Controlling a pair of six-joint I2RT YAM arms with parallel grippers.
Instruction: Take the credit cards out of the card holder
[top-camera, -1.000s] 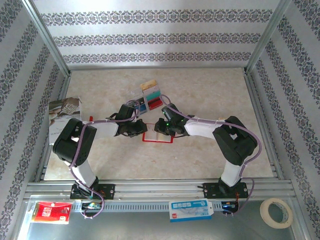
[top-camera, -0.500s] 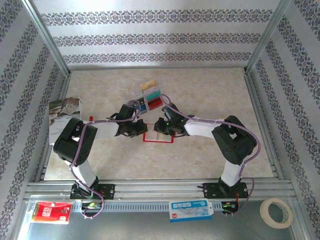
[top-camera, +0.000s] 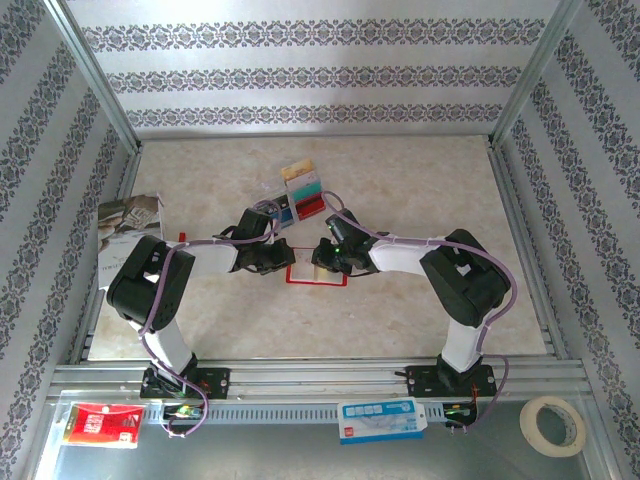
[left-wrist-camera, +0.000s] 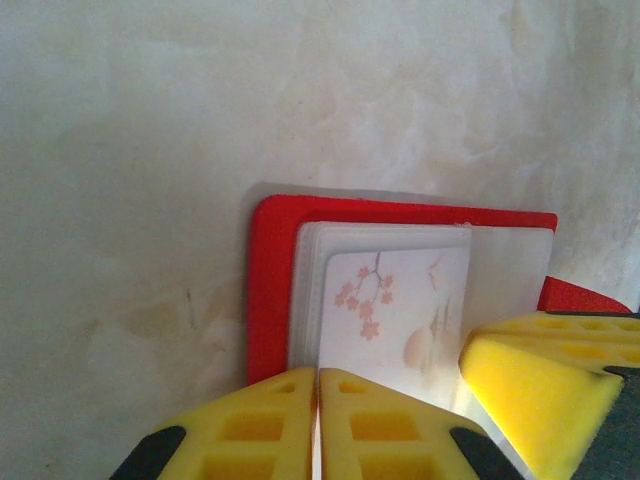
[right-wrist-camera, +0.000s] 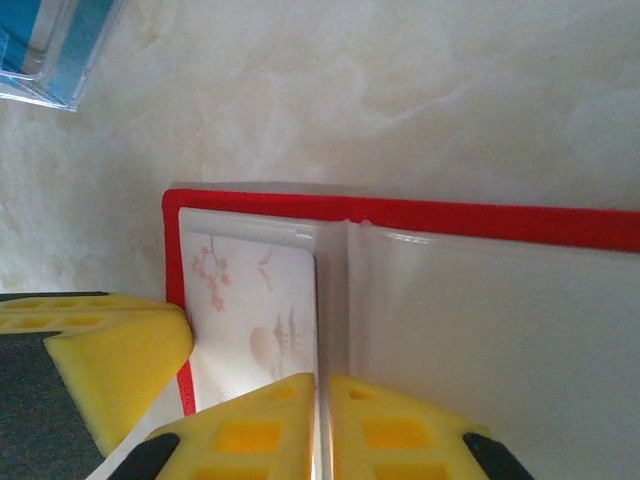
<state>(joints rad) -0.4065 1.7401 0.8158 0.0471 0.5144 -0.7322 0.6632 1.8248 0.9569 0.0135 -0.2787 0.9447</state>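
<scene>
We see the left tool (left-wrist-camera: 318, 385) and right tool (right-wrist-camera: 322, 385) pinched shut at the open card holder (left-wrist-camera: 270, 300), can't tell whether anything's caught between.

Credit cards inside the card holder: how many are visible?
1: a blossom-print card sits in the clear pocket of the open card holder. Others may hide beneath it.

The red card holder (top-camera: 316, 273) lies open and flat on the tabletop (top-camera: 420, 190), its pale clear inside facing up. A white card (left-wrist-camera: 395, 310) printed with pink blossoms is tucked into one side. Just beyond it, there's a clear plastic box with coloured sections: tan, teal, red, blue.
</scene>
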